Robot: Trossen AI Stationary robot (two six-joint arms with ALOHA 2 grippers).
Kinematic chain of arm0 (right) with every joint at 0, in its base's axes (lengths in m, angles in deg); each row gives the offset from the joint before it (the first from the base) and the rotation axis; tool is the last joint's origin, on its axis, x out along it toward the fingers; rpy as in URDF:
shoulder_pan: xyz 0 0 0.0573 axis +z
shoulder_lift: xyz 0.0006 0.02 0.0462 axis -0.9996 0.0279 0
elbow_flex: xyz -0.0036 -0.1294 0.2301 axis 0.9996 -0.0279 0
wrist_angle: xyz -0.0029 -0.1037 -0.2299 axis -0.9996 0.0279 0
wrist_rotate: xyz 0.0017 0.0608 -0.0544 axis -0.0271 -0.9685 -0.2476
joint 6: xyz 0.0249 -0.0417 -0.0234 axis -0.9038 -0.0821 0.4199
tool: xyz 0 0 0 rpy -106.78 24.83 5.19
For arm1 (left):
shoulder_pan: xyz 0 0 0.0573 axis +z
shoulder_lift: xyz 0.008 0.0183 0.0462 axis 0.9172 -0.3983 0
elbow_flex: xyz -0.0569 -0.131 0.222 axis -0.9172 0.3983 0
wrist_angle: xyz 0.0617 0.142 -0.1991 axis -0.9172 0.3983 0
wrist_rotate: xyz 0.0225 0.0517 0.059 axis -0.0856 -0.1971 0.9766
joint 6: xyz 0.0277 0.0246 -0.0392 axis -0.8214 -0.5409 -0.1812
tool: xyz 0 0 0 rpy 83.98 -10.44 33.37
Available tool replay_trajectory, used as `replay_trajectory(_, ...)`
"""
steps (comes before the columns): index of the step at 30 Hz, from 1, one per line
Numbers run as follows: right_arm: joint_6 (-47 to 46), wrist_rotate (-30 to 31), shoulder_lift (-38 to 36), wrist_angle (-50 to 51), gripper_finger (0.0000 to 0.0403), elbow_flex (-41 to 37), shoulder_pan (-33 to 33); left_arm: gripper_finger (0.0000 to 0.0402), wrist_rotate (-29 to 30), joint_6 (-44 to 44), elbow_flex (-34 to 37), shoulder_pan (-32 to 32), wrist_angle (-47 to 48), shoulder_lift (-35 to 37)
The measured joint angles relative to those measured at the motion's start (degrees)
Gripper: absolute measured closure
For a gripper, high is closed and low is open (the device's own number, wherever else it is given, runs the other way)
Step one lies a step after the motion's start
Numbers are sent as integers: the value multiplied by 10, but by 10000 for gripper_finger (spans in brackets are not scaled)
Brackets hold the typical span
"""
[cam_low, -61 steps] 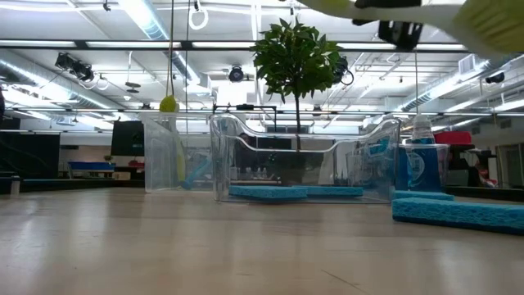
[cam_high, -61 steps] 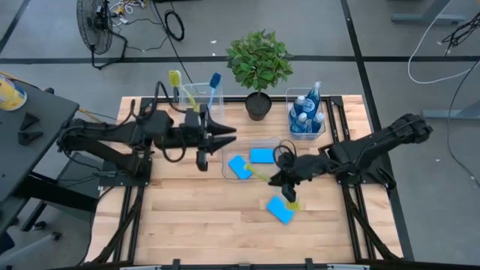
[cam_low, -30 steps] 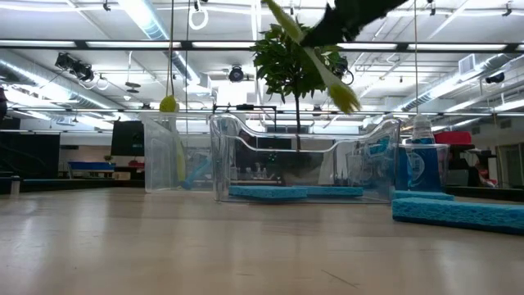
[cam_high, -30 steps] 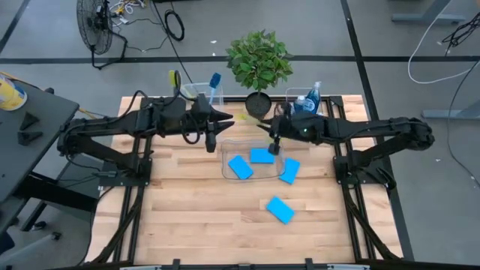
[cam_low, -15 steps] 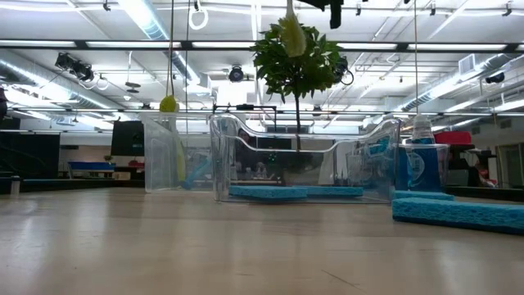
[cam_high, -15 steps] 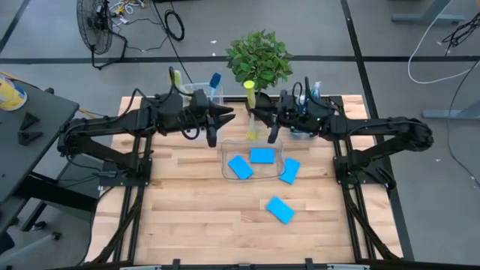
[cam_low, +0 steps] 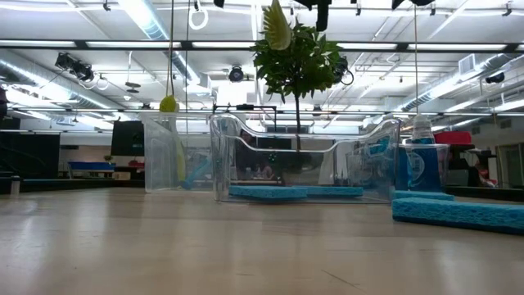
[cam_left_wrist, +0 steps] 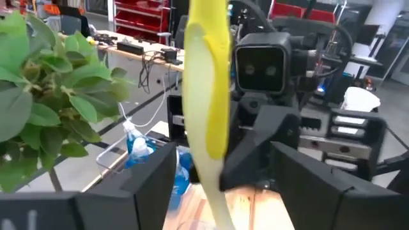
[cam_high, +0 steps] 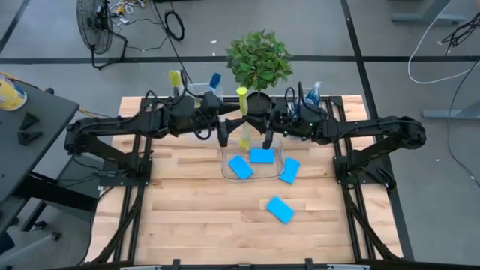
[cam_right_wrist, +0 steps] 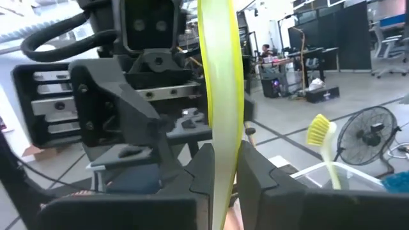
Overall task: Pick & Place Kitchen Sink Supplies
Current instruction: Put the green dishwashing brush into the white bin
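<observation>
Above the back edge of the clear plastic bin (cam_high: pixel 252 162) I see both arms meeting. My right gripper (cam_right_wrist: pixel 217 167) is clamped on the long yellow-green dish brush (cam_high: pixel 242 112), held upright. My left gripper (cam_high: pixel 227 126) faces it with fingers (cam_left_wrist: pixel 300 185) apart on either side of the handle, not touching. Two flat bright-blue sponges (cam_high: pixel 262 156) lie in the bin; a third lies just outside its right side; a fourth (cam_high: pixel 280 210) sits on open wooden tabletop (cam_high: pixel 195 210), well apart.
</observation>
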Motion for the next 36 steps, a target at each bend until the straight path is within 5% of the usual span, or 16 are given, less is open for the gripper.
replay_trajectory(26,1,-64,1,12,369,0,12,172,-15,62,1,0,-82,-23)
replay_trajectory(36,0,-71,1,22,369,0,13,296,-19,57,1,0,-86,-24)
